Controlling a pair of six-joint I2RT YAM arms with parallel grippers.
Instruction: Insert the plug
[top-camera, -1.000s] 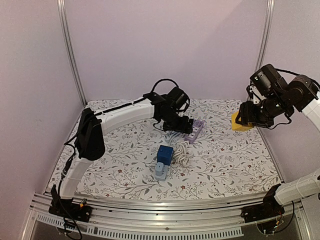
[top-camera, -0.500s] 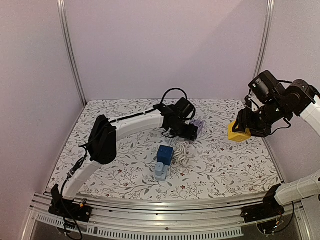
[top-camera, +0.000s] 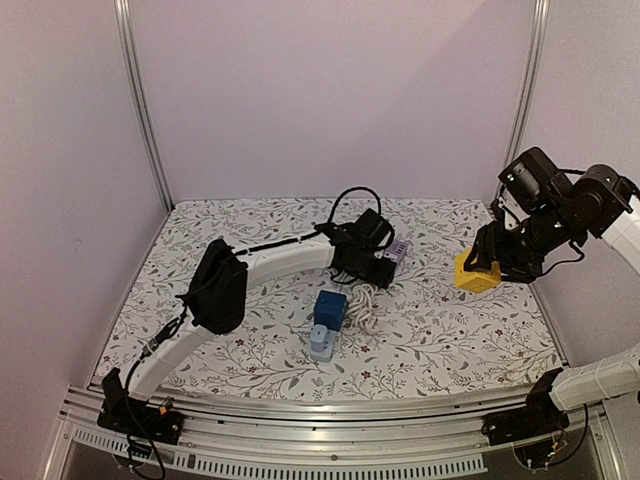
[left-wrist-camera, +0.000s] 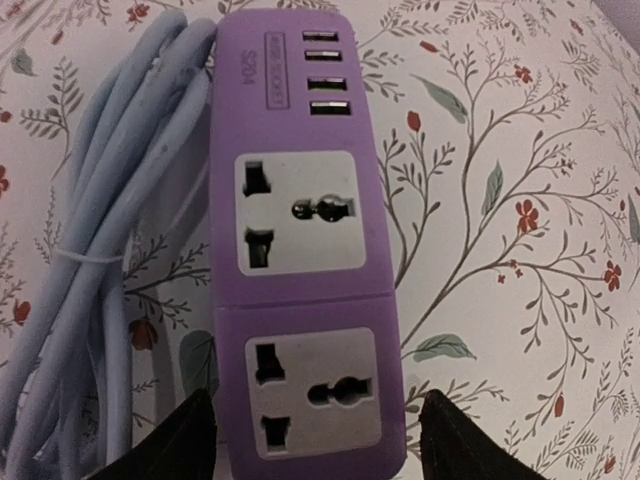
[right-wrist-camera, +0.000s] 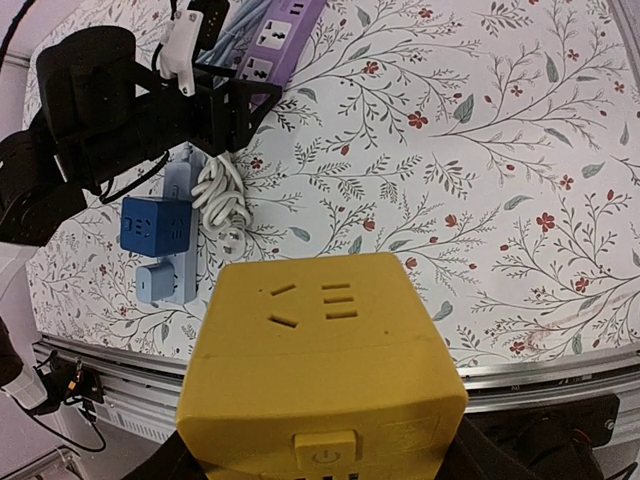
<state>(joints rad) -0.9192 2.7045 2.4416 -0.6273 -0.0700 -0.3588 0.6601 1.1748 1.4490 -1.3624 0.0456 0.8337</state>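
Left pincer (left-wrist-camera: 315, 442) wide astride purple strip (left-wrist-camera: 300, 200), marked "S204"; right pincer (right-wrist-camera: 320, 460) grips yellow cube (right-wrist-camera: 320, 340).

Cable bundle (left-wrist-camera: 120, 200) crowds pwr strip (left-wrist-camera: 300, 250) left (touching); rt side free.

Power strip (top-camera: 397, 249) lies behind cube adapter (top-camera: 329, 308); cord (top-camera: 365, 300) between.
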